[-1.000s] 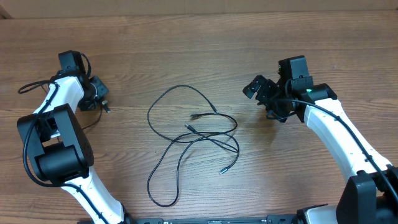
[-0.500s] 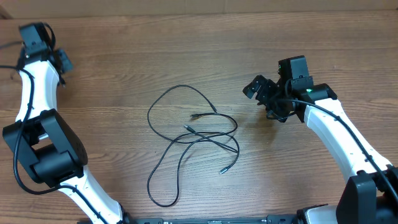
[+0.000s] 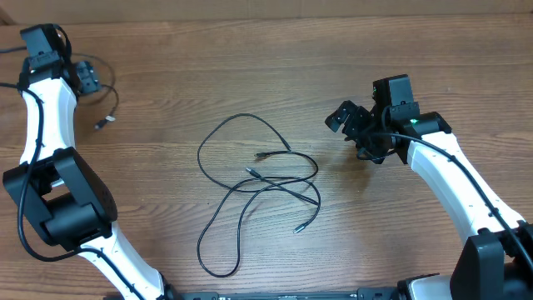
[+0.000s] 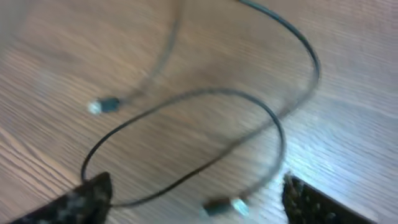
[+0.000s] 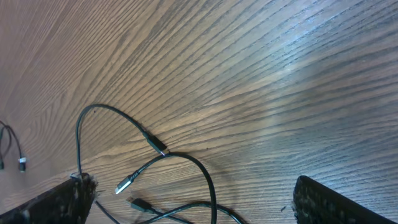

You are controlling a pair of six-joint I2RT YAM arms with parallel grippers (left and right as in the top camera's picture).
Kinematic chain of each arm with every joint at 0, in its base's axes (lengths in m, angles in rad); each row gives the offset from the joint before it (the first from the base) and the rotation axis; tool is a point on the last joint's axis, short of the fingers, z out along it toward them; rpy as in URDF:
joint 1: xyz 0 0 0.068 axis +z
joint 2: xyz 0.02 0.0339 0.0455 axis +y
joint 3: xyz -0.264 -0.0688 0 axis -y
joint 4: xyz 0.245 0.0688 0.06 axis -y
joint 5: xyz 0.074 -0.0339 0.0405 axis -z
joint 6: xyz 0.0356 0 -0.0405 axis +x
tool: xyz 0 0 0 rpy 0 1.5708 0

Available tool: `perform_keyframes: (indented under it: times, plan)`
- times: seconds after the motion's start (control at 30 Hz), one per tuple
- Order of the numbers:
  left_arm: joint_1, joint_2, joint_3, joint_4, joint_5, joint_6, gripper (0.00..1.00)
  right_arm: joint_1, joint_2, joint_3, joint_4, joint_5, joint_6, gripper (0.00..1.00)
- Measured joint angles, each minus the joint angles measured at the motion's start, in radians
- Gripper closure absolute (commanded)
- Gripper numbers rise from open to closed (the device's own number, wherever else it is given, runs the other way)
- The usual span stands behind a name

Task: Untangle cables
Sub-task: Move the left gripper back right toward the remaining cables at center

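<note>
Several thin black cables (image 3: 258, 171) lie tangled in loops at the middle of the table, plug ends showing. A separate short cable (image 3: 114, 98) lies loose at the far left, beside my left gripper (image 3: 87, 77). In the left wrist view that cable (image 4: 273, 118) curls on the wood, blurred, and one plug (image 4: 224, 206) lies below the gap of my left gripper (image 4: 196, 202), which is open and holds nothing. My right gripper (image 3: 350, 125) hangs open to the right of the tangle. In the right wrist view the tangle (image 5: 155, 163) lies ahead of the right gripper (image 5: 193, 208), untouched.
The left arm's bulky black base (image 3: 67, 208) stands at the front left, the right arm's base (image 3: 491, 258) at the front right. The table's back edge (image 3: 266, 18) runs just behind my left gripper.
My left arm swung from the left middle to the far left corner with the short cable, then its jaws opened and the cable dropped onto the table. The right arm stayed still.
</note>
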Motion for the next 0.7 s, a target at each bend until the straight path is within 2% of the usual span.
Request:
perform_keyframes:
  times: [0.03,0.27,0.43,0.7]
  plan:
    - [0.0,0.0,0.0,-0.027,0.024,-0.002,0.0,0.0,0.0,0.0,0.0,0.0,0.0,0.0]
    - [-0.004,0.0,0.0,-0.302,0.309,-0.005,0.02,0.0,0.0,0.0,0.0,0.0,0.0,0.0]
    - [-0.032,0.0,-0.002,-0.442,0.473,-0.029,0.02,0.0,0.0,0.0,0.0,0.0,0.0,0.0]
    - [-0.153,0.0,-0.095,-0.577,0.579,-0.032,0.01,0.0,0.0,0.0,0.0,0.0,0.0,0.0]
